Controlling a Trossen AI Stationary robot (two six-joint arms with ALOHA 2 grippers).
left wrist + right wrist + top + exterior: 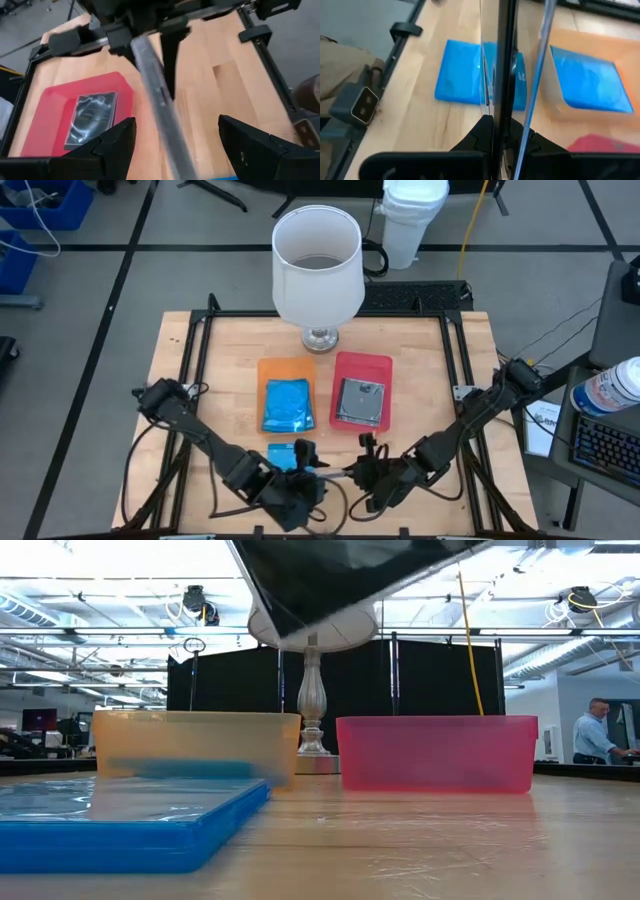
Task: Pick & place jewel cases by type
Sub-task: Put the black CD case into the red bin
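Sorting is under way, and the step in hand looks like the carrying of a dark grey, clear-faced jewel case [161, 102]. The right pincer [496, 131] is clamped tight on it and holds it on edge above the table [420, 350], so that from that pincer's own camera it shows only as a thin upright strip. The left pincer [176, 122] is only part open and holds nothing. Its two fingers [117, 145] stand either side of the held case in its wrist view, but I cannot tell whether they are level with the case or merely short of it. This may therefore be a hand-over between the arms, or simply the left arm waiting close by. Beyond the left pincer lies the red tray [375, 365], with one grey case [360, 402] already flat inside it. By type, that is my guess for where the held case belongs. Ahead of the right pincer and below it, a blue case [457, 77] lies flat on the table, just short of the orange tray [268, 370], which already has a blue one [288, 404] in it. As I judge it, the next move calls for bringing the held case over the red tray, tipping it from on edge to flat, and lowering it onto the grey case before the fingers part. If the left pincer is to take it, its fingers should close on the free part of the case before the right lets go. The loose blue case is left for the orange tray afterwards.
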